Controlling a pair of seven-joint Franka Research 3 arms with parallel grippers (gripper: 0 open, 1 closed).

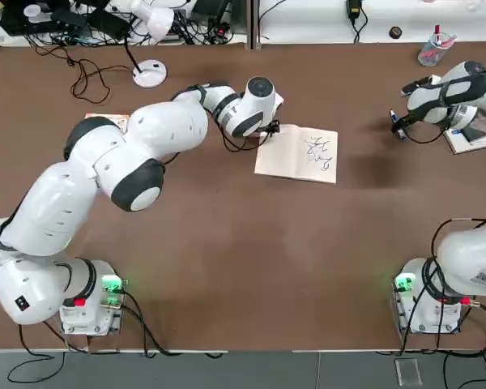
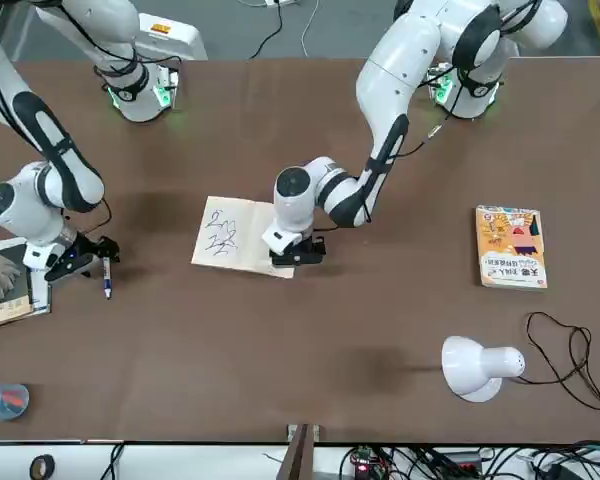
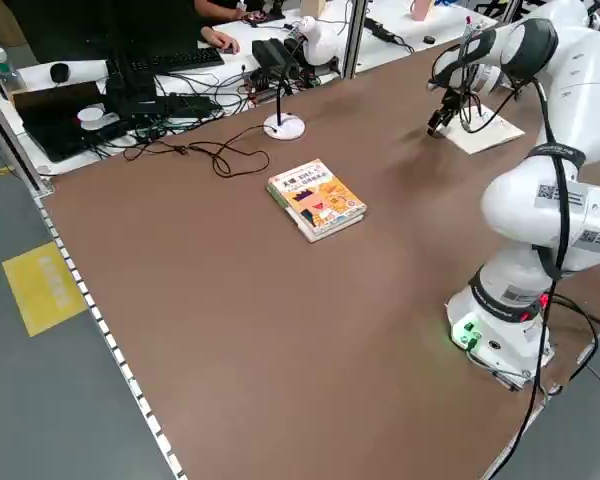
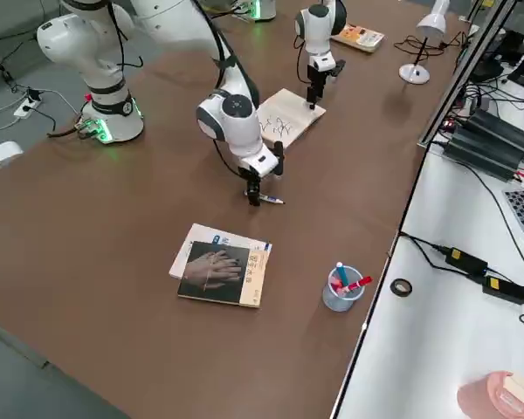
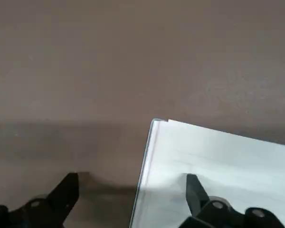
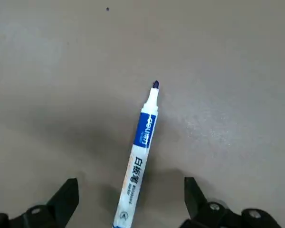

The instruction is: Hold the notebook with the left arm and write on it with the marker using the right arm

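The cream notebook (image 1: pixel 296 154) lies open on the brown table, black scribbles on its page (image 2: pixel 220 233). My left gripper (image 1: pixel 269 127) stands over its edge nearest the left arm, open. In the left wrist view one fingertip (image 5: pixel 194 189) rests over the page (image 5: pixel 218 156) and the other is over bare table. The blue and white marker (image 6: pixel 138 159) lies flat on the table, far to the right of the notebook. My right gripper (image 6: pixel 131 194) hangs just above it, open, a finger on either side and neither touching it. The marker (image 2: pixel 107 281) also shows below the right gripper (image 2: pixel 84 256).
An orange-yellow illustrated book (image 2: pixel 512 247) and a white desk lamp (image 2: pixel 478 366) lie on the left arm's side. A dark-covered book (image 4: pixel 220 272) and a cup of pens (image 4: pixel 341 288) sit beyond the marker. Cables run along the far edge.
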